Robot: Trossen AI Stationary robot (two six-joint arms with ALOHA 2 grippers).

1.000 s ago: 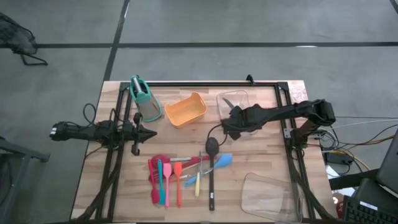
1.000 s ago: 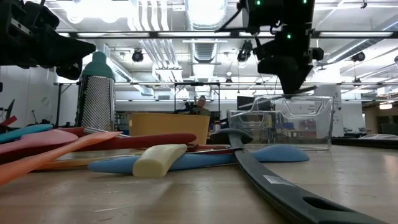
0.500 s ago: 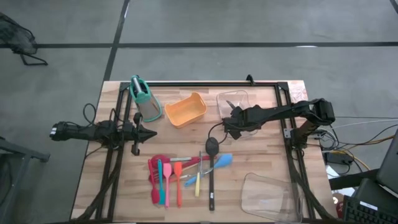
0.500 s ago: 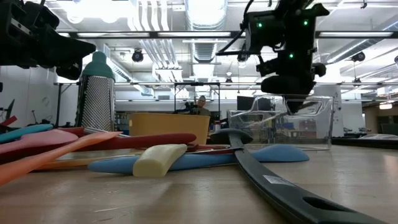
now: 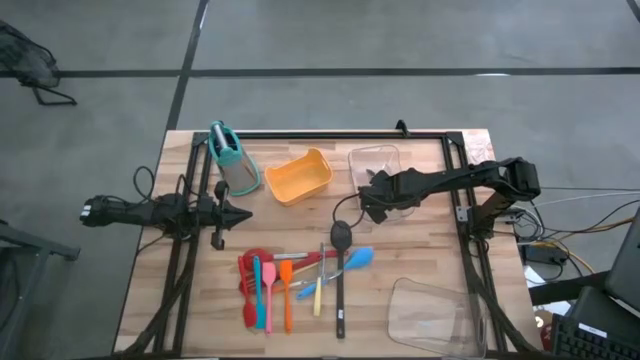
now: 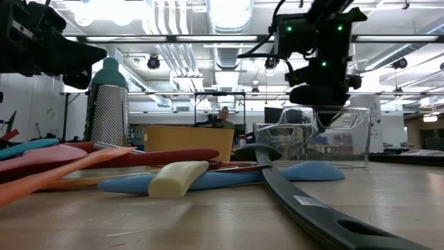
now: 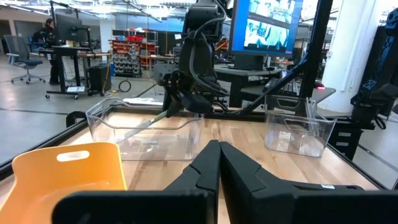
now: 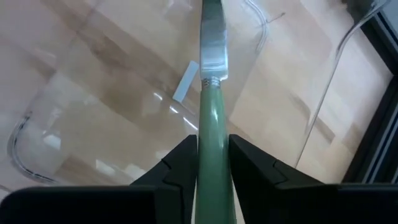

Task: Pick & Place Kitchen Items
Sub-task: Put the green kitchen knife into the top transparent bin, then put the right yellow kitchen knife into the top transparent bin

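My right gripper hangs over the clear tray at the table's far middle, shut on a green-handled knife with a metal blade. In the left wrist view the knife slants down from that gripper into the tray. The other kitchen items, red, pink, orange, teal and blue, lie in a heap near the front, with the black ladle beside them. My left gripper waits shut at the table's left side. My right gripper pinches the knife's green handle between its two fingers, which lie along the handle. The fingers slant steeply down from the table's right. The blade points ahead and down into the clear tray; whether its tip touches the tray's floor I cannot tell.
An orange tub stands left of the clear tray, and a teal-handled metal grater farther left. A second clear tray sits at the near right corner. Bare wood lies between the heap and the right frame rail.
My right gripper has sunk toward the clear tray with the knife still in its hold. The knife keeps its downward slant.
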